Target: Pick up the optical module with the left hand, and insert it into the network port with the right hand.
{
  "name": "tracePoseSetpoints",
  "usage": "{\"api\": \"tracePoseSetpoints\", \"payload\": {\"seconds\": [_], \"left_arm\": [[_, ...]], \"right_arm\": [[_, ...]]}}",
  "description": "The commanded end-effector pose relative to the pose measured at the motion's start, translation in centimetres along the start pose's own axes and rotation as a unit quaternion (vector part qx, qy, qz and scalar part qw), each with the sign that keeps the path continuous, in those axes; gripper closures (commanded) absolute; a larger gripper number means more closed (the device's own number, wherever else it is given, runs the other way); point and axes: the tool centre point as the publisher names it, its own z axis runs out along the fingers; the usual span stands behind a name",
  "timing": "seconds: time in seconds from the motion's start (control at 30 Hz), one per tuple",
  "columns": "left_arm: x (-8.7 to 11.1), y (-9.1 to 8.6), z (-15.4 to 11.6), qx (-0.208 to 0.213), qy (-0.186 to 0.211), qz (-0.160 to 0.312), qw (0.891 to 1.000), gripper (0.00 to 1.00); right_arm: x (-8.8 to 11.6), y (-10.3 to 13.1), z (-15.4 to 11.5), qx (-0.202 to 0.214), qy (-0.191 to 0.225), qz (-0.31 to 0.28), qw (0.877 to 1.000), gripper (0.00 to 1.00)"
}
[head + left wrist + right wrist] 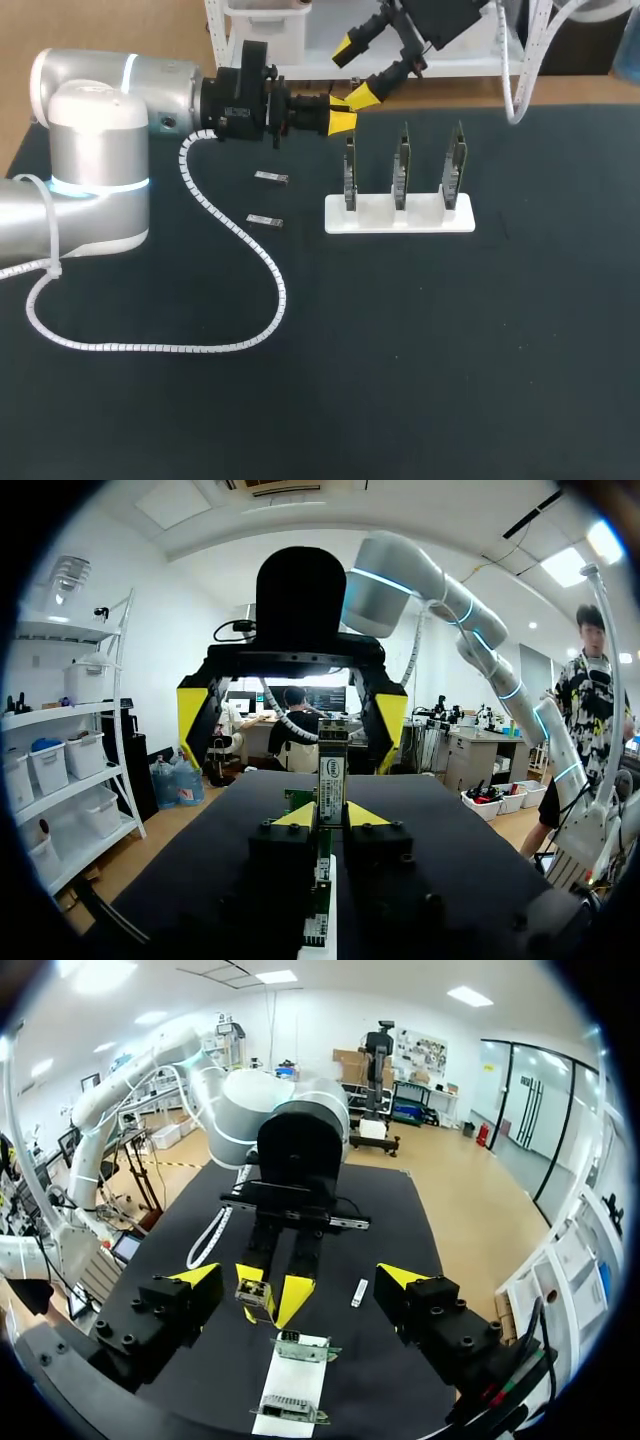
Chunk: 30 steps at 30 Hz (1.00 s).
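Overhead first, the left pincer (343, 122) is clenched, its yellow tips nearly together. Whatever sits between them is too small to make out from here. The right pincer (356, 72) hangs released just beyond it, tips well apart. Near the left pincer's tips, three port boards (401, 165) stand upright in a white stand (398, 217). Two loose modules (271, 178) lie on the table, back along the left pincer from its tips.

From the left wrist, the left pincer (330, 815) is grasping the optical module (332, 770). The module's long axis stands upright across the fingers, its free end pointing up. It is a slim bar with a pale labelled face. Its gripped end is hidden between the fingers.

From the right wrist, the right pincer (298, 1278) stands wide open. The left pincer (270, 1295) faces it between its fingers, holding the optical module (257, 1300) with the silvery metal end towards the camera. The white stand (296, 1385) lies under both, partly cut off.
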Motion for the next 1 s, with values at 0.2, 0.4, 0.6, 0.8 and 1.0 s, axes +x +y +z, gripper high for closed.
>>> {"api": "tracePoseSetpoints", "payload": {"seconds": [0.2, 0.4, 0.6, 0.8, 1.0], "left_arm": [[0.0, 0.2, 0.0, 0.002, 0.000, 0.000, 1.000, 1.00], [0.0, 0.2, 0.0, 0.002, 0.000, 0.000, 1.000, 1.00], [0.0, 0.2, 0.0, 0.002, 0.000, 0.000, 1.000, 1.00], [0.0, 0.2, 0.0, 0.002, 0.000, 0.000, 1.000, 1.00], [0.0, 0.2, 0.0, 0.002, 0.000, 0.000, 1.000, 1.00]], "right_arm": [[1.0, -0.3, 0.4, 0.007, -0.003, 0.001, 1.000, 0.00], [1.2, -0.9, 0.1, 0.015, -0.006, -0.005, 1.000, 0.00], [1.2, -1.3, 0.3, 0.010, -0.008, -0.010, 1.000, 0.00], [1.3, -1.6, 0.7, 0.004, -0.017, -0.007, 1.000, 0.00], [1.3, -1.8, 0.8, -0.004, -0.025, -0.002, 1.000, 0.00]]}}
